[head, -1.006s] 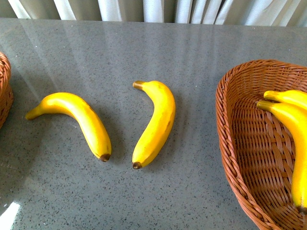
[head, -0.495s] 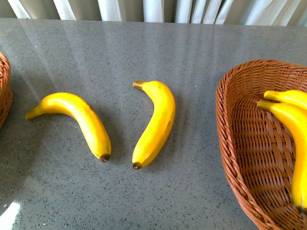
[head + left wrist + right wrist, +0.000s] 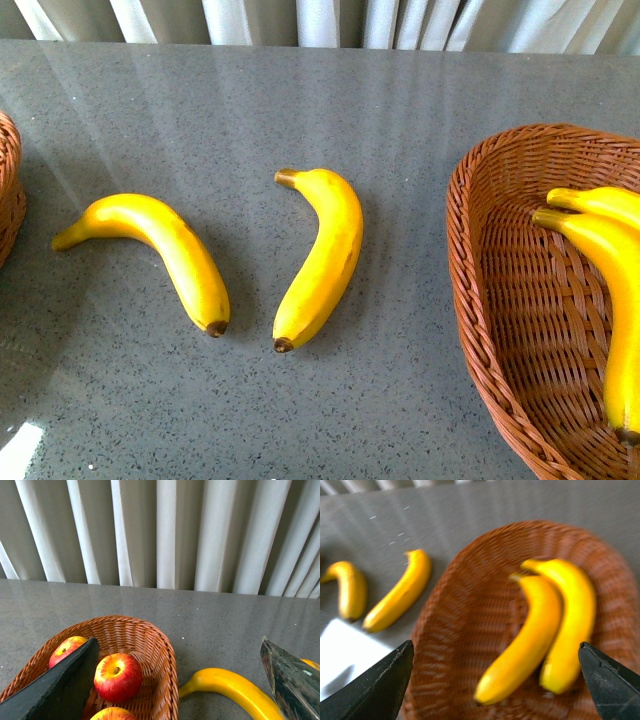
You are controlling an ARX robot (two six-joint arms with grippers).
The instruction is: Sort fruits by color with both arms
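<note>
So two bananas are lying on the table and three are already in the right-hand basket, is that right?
Not quite: the right-hand basket holds two bananas, not three, as the right wrist view shows. The other two bananas do lie on the table.

No legible text or markings.

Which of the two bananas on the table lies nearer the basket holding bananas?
The straighter banana at centre; the curved banana lies further left, away from that basket.
</note>
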